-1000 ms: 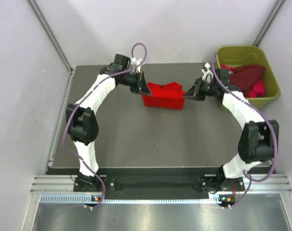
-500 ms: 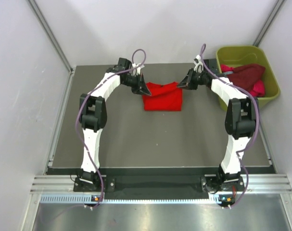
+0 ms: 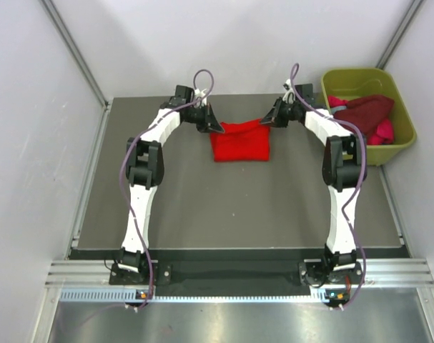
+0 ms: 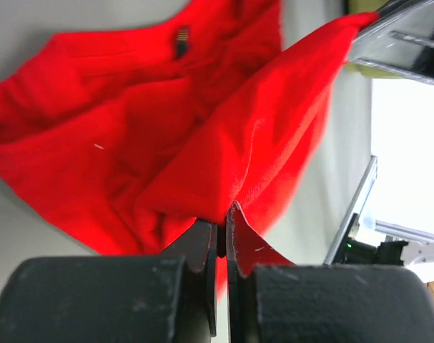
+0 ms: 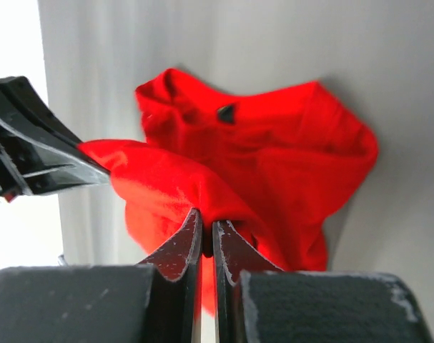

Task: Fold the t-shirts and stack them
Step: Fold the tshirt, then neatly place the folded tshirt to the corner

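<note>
A bright red t-shirt (image 3: 239, 141) lies folded at the back middle of the table. My left gripper (image 3: 214, 128) is shut on its far left corner, and my right gripper (image 3: 267, 122) is shut on its far right corner. Both corners are lifted a little and the far edge sags between them. The left wrist view shows the red cloth (image 4: 166, 136) pinched in the jaws, with a dark neck label. The right wrist view shows the same cloth (image 5: 274, 171) pinched. Dark maroon (image 3: 365, 111) and magenta-pink (image 3: 382, 131) t-shirts lie in the tub.
An olive-green plastic tub (image 3: 400, 107) stands on the table's back right corner. White walls close in behind and on both sides. The dark table (image 3: 224, 207) stretches toward the arm bases.
Both grippers have carried the shirt's corners toward the back of the table. The shirt now lies flatter and wider, folded over.
</note>
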You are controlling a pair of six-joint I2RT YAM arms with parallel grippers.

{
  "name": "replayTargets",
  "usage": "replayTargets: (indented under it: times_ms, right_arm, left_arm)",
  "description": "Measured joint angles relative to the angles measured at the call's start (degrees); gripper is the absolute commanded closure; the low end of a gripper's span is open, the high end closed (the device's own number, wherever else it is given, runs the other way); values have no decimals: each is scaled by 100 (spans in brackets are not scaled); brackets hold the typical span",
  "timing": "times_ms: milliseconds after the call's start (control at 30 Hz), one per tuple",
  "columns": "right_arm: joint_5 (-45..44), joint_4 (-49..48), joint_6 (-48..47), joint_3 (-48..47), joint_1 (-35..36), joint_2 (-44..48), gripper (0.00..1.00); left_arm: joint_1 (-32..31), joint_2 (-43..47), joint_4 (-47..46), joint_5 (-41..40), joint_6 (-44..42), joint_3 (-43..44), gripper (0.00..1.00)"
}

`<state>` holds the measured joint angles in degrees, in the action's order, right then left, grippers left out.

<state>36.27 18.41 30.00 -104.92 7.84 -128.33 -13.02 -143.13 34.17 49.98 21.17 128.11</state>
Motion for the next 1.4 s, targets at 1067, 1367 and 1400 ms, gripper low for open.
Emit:
replayTargets:
  times_ms: [1067,1367,1400]
  right_arm:
    - [-428,-361,-396,-295,295,24,45]
    - [-426,-247,-439,-232,487,-236,45]
    - [-455,-247,-448,-251,487,-313,45]
  left_arm:
    - [610,129,-503,-911,356,-632,32]
    - [662,-352,-667,-503,568,-404,34]
    - [649,-415,-699,-450,575,-328,34]
